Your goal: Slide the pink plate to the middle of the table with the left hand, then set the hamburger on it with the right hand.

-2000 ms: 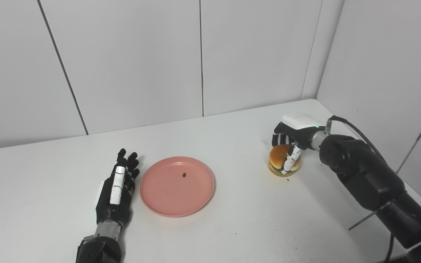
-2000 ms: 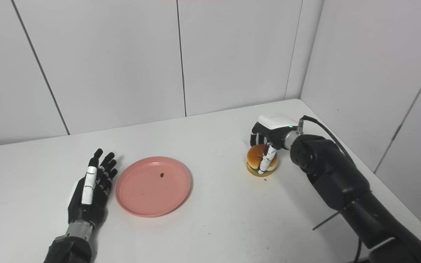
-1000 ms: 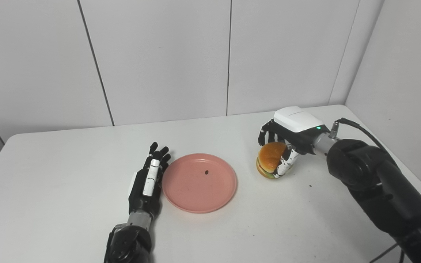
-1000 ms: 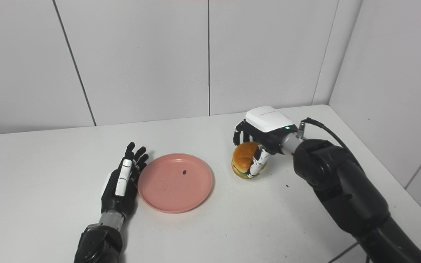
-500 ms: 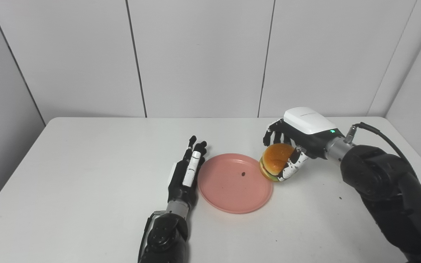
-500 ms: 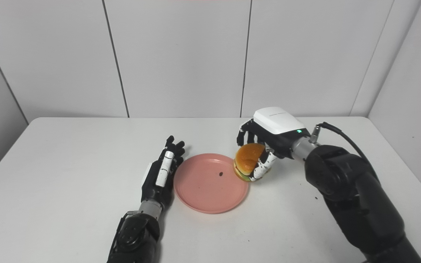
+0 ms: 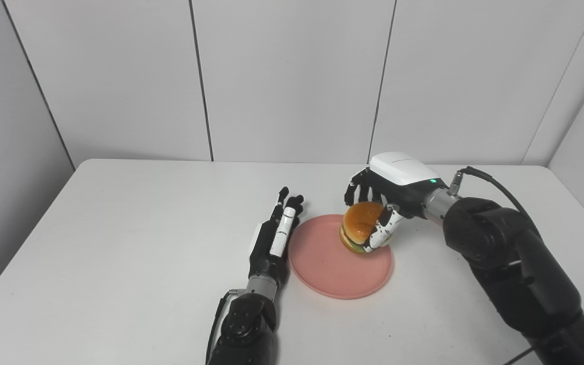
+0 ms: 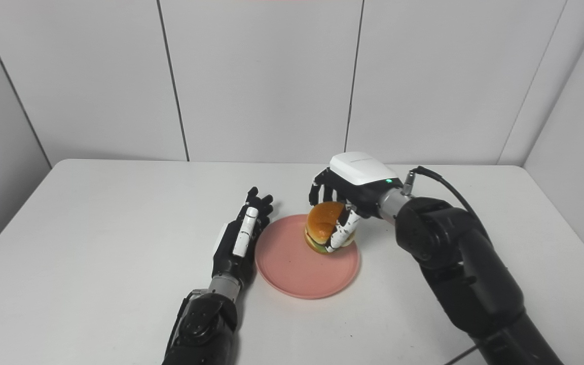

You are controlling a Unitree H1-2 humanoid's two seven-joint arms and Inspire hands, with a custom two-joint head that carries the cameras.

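Note:
A pink plate (image 7: 332, 276) lies flat near the middle of the white table (image 7: 119, 228). My right hand (image 7: 386, 195) is shut on a hamburger (image 7: 359, 228) with an orange bun and holds it over the plate's far right part; I cannot tell whether it touches the plate. My left hand (image 7: 274, 238) lies open with its fingers straight, edge against the plate's left rim. The same scene shows in the right eye view, with the hamburger (image 8: 322, 225) over the plate (image 8: 297, 274).
White wall panels stand behind the table's far edge (image 7: 292, 161). A black cable (image 7: 495, 182) runs from my right wrist. The table's left edge (image 7: 23, 238) and right edge (image 7: 581, 208) are in view.
My right hand has lifted the hamburger off the right part of the table and carried it left over the plate. My left hand stayed beside the plate. The camera has panned left.

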